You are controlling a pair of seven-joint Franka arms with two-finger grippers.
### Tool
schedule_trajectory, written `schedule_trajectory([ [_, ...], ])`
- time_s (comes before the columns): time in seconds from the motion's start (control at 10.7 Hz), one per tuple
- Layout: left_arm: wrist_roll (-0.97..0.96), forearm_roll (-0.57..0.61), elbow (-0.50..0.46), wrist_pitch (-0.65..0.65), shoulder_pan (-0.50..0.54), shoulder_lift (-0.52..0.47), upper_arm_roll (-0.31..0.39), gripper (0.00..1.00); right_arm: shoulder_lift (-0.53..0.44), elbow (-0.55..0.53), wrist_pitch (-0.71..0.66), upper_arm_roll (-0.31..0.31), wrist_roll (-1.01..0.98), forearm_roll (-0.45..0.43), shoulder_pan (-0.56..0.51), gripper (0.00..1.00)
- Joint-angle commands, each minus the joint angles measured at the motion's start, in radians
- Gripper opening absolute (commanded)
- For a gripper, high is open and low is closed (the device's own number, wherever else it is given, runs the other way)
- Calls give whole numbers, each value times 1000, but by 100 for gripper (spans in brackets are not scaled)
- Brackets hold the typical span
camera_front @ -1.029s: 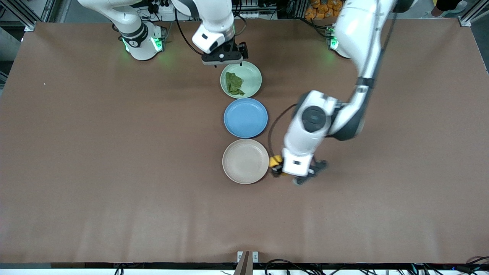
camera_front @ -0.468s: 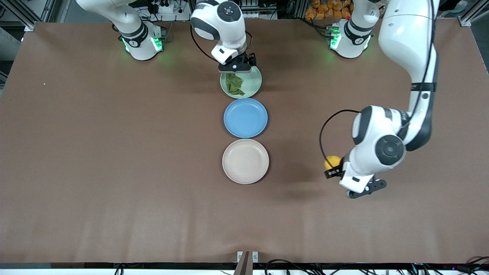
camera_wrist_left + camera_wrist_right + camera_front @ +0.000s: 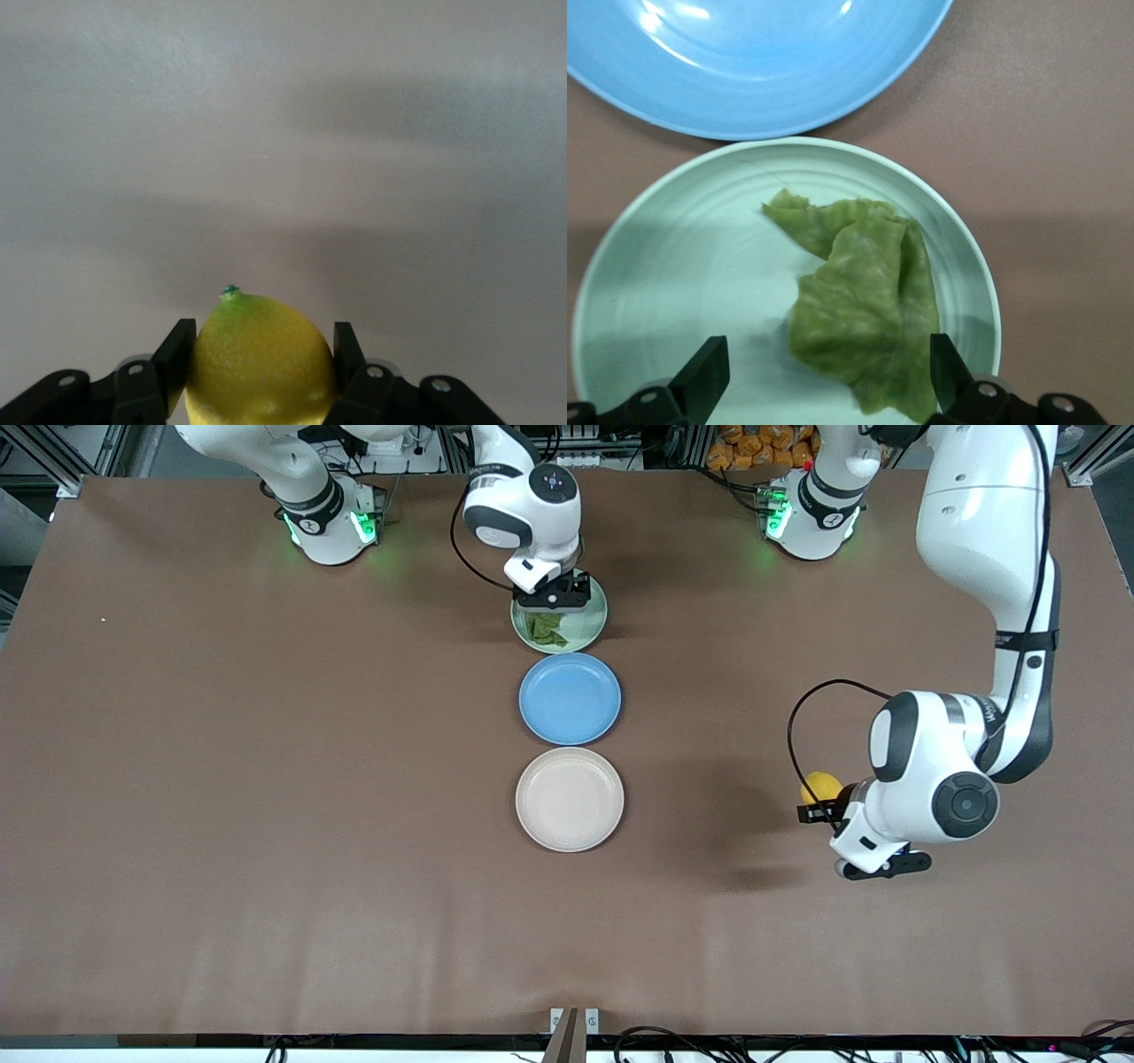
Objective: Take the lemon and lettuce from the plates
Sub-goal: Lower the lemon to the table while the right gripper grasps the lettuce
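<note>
My left gripper (image 3: 817,804) is shut on the yellow lemon (image 3: 821,787) and holds it above bare table toward the left arm's end, away from the plates. In the left wrist view the lemon (image 3: 261,359) sits between both fingers. My right gripper (image 3: 551,607) is open, low over the mint green plate (image 3: 589,622), its fingers (image 3: 704,376) on either side of the dark green lettuce (image 3: 864,310) lying on that plate (image 3: 673,266). The lettuce (image 3: 547,628) is partly hidden by the gripper in the front view. The cream-white plate (image 3: 570,798) holds nothing.
A blue plate (image 3: 569,697) holding nothing lies between the mint and cream-white plates; it shows in the right wrist view (image 3: 762,62). The three plates form a line down the table's middle. Brown tabletop spreads on both sides.
My left gripper carried the lemon from beside the cream-white plate toward the left arm's end of the table. My right gripper moved over the mint plate and came down around the lettuce.
</note>
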Motion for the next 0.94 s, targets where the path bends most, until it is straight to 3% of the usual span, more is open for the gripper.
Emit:
schedule_trajectory([
  [0.0,24,22,8,33,11,61,-6,0,31,15,2,-26,28,-53,11,96],
  [0.19,25,24,5,33,33,87,-6,0,41,16,5,-40,28,-58,11,88],
  [0.28,26,24,3,33,34,87,-6,27,46,18,6,-42,30,-64,9,67],
  [0.37,27,24,2,33,36,87,-6,78,54,21,9,-42,48,-65,9,54],
  [0.47,26,24,2,33,36,87,-6,100,60,25,9,-42,71,-65,9,52],
  [0.65,24,22,3,29,37,77,-6,100,69,28,12,-40,114,-67,11,45],
  [0.84,18,22,14,23,33,48,-4,100,75,30,8,-40,156,-116,12,14],
])
